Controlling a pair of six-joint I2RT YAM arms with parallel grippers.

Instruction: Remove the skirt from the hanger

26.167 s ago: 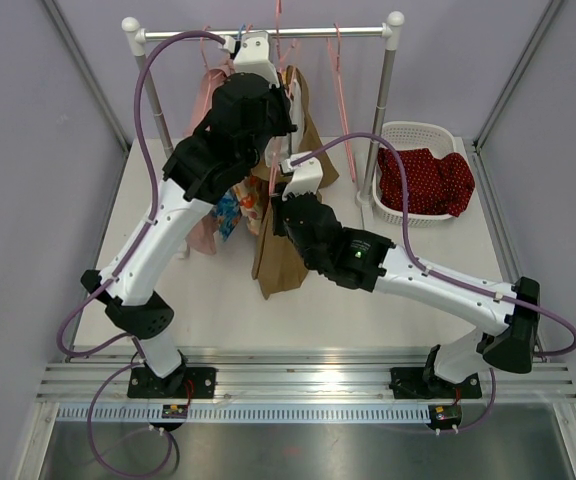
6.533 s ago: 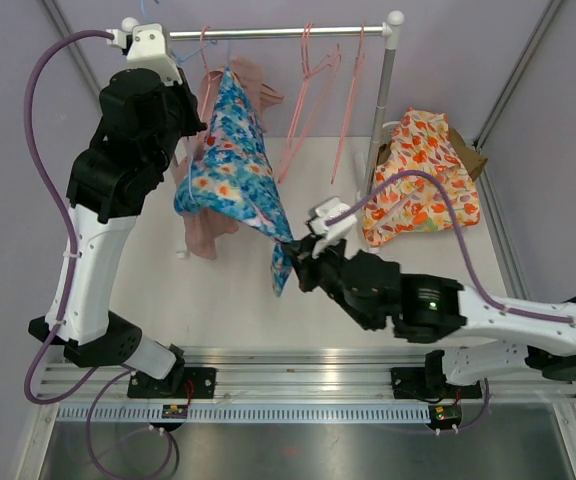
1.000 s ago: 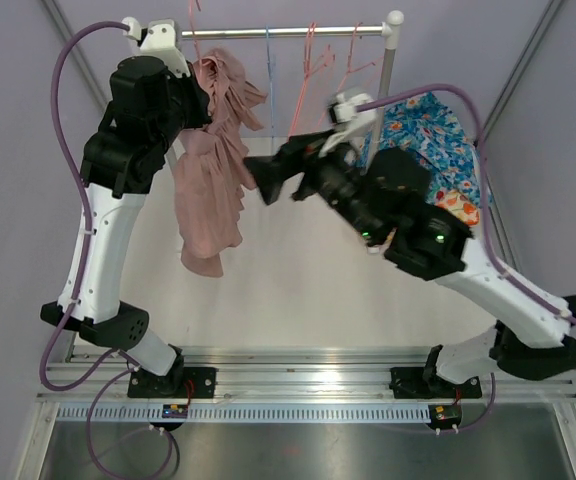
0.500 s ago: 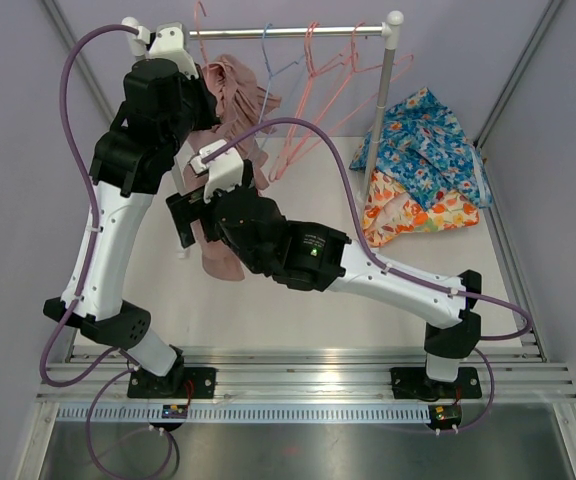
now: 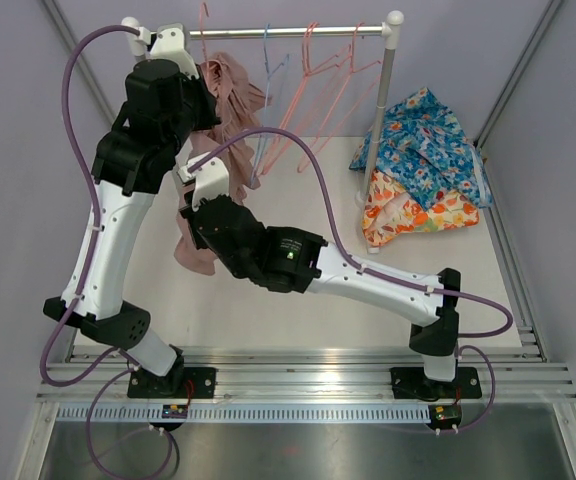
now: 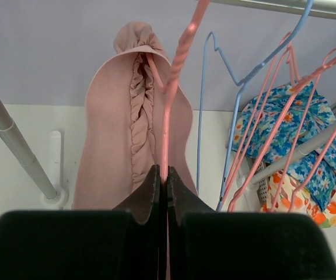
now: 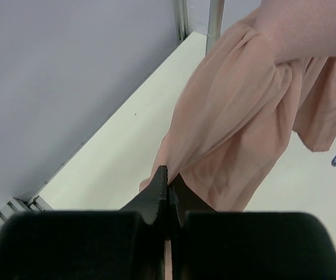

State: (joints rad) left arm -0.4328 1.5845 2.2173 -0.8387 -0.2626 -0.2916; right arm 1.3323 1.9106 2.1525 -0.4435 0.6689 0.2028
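A dusty pink skirt (image 5: pixel 230 95) hangs on a pink hanger (image 6: pixel 177 64) at the left end of the rail (image 5: pixel 288 32). My left gripper (image 6: pixel 163 178) is shut on the hanger's wire, just below the twisted neck. The skirt's gathered waist (image 6: pixel 137 99) drapes over the hanger. My right gripper (image 7: pixel 168 177) is shut on the skirt's lower hem (image 7: pixel 226 140), high over the left part of the table; in the top view it sits near the hanging fabric (image 5: pixel 196 250).
Several empty pink hangers and one blue hanger (image 5: pixel 268 75) hang on the rail to the right. A white basket at the back right holds a blue floral garment (image 5: pixel 428 135) and an orange floral one (image 5: pixel 413 212). The rack posts (image 5: pixel 378 120) stand at both ends.
Over the last second my right arm moved from near the middle to the left and closed on the pink skirt's hem. The left gripper stays on the hanger.
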